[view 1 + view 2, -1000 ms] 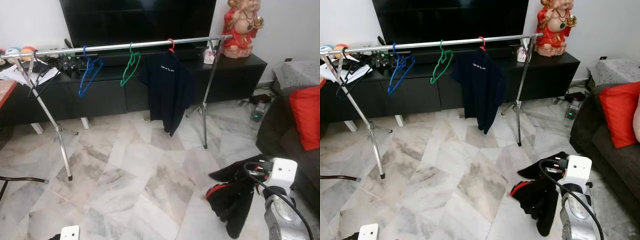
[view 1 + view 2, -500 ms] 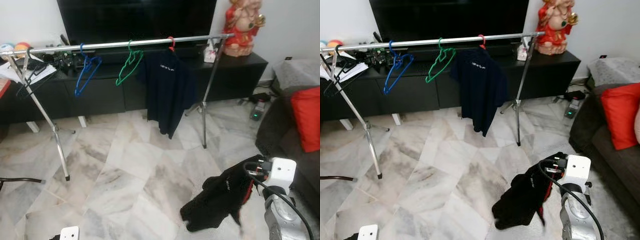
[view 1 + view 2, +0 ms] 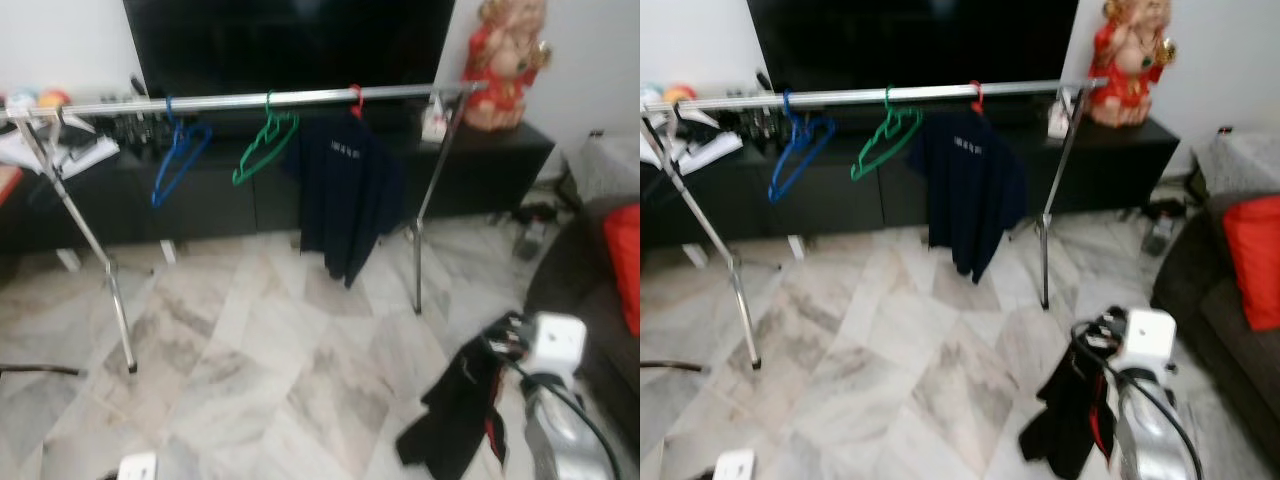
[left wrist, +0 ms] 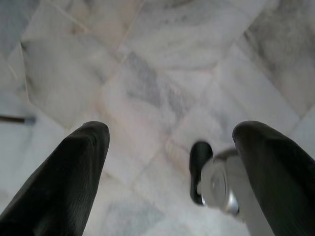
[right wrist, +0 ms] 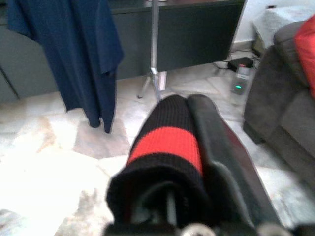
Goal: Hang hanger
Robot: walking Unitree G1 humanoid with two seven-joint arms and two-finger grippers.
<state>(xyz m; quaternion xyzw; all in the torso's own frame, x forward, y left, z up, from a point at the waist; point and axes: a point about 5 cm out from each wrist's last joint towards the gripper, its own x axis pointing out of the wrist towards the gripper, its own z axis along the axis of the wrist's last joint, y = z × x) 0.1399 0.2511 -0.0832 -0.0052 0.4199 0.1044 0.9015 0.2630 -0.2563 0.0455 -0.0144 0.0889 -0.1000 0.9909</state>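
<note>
1. Since half a second ago the black garment (image 3: 462, 410) in the right claw (image 5: 184, 147) has swung from a spread bundle out to the arm's left into a narrower drape close beside the silver arm, and the whole view has blurred and shifted, so the robot itself is on the move.
2. The right claw is clamped on that garment; its wrist view shows black knit with a red band wrapped over the fingers. I cannot make out a hanger inside the cloth.
3. The left claw (image 4: 167, 162) hangs low over the marble floor (image 3: 250, 340), fingers well apart, holding nothing.
4. The rail (image 3: 250, 100) lies ahead and above the right claw, its long axis running straight across the robot's front. Free rail shows between the navy shirt (image 3: 345, 205) and the right upright, the side nearer the working arm.
5. A blue hanger (image 3: 175, 160) and a green hanger (image 3: 262, 150) hang bare.
6. The navy shirt carries pale chest lettering, too blurred to read.
</note>
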